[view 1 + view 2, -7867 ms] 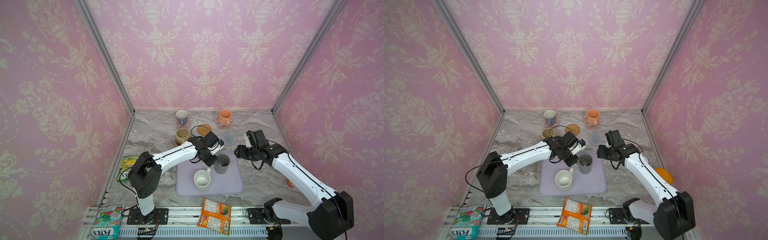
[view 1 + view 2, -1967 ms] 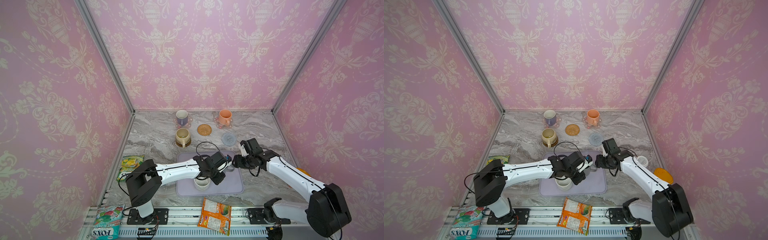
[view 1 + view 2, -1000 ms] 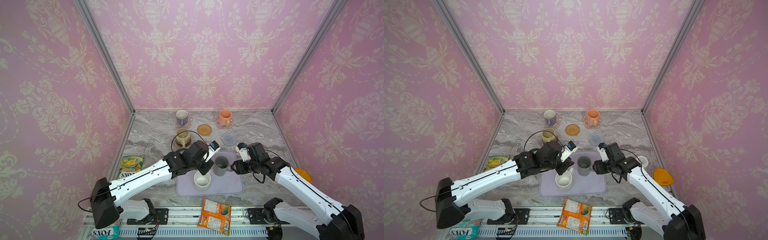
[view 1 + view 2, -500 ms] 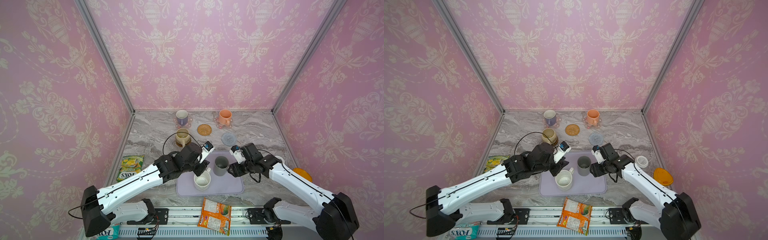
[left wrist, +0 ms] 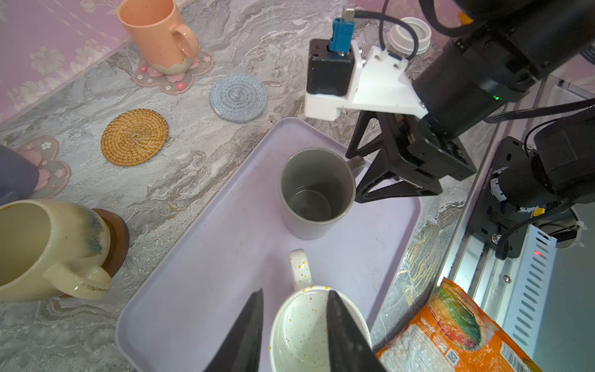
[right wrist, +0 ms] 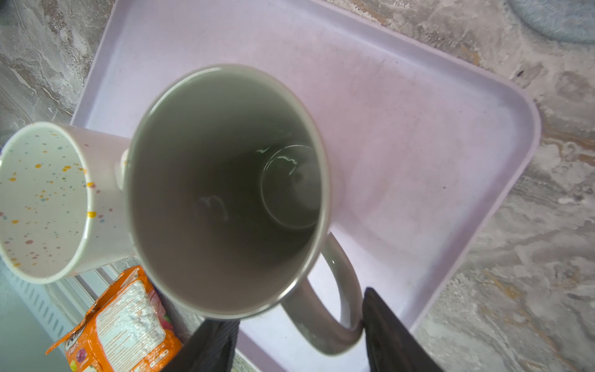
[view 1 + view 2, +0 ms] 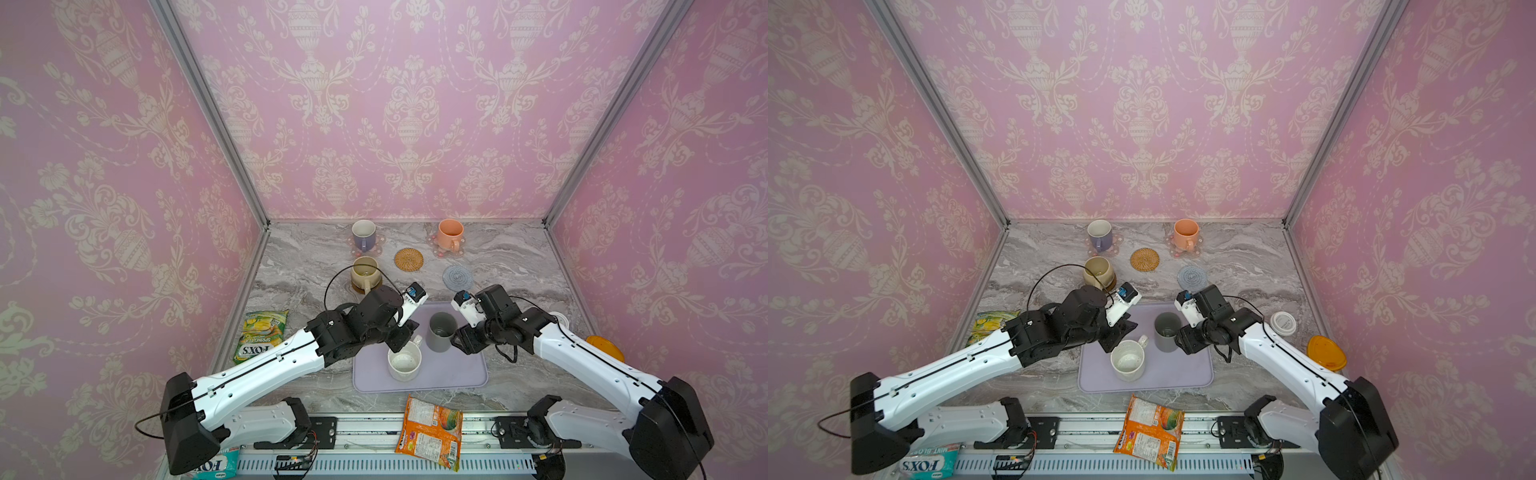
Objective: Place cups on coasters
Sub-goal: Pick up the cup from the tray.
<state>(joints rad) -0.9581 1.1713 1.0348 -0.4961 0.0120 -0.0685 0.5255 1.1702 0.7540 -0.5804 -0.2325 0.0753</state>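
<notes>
Both open: left fingers (image 5: pixel 248 331) hover empty above speckled white mug (image 5: pixel 302 325); right fingers (image 6: pixel 389 335) flank dark grey mug (image 6: pixel 225 193) handle.

My left wrist view clips the lavender mug (image 5: pixel 16 174); the beige mug (image 5: pixel 48 244) hides most of the brown coaster (image 5: pixel 117 235).

Left claw (image 5: pixel 294 294) now hovers empty above the speckled mug (image 5: pixel 302 335); right claw (image 6: pixel 293 306) flanks the grey mug (image 6: pixel 225 193) handle.

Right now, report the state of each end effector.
Left end effector: open, jaws empty above the white mug.
Right end effector: open, jaws either side of the handle of the grey mug.
</notes>
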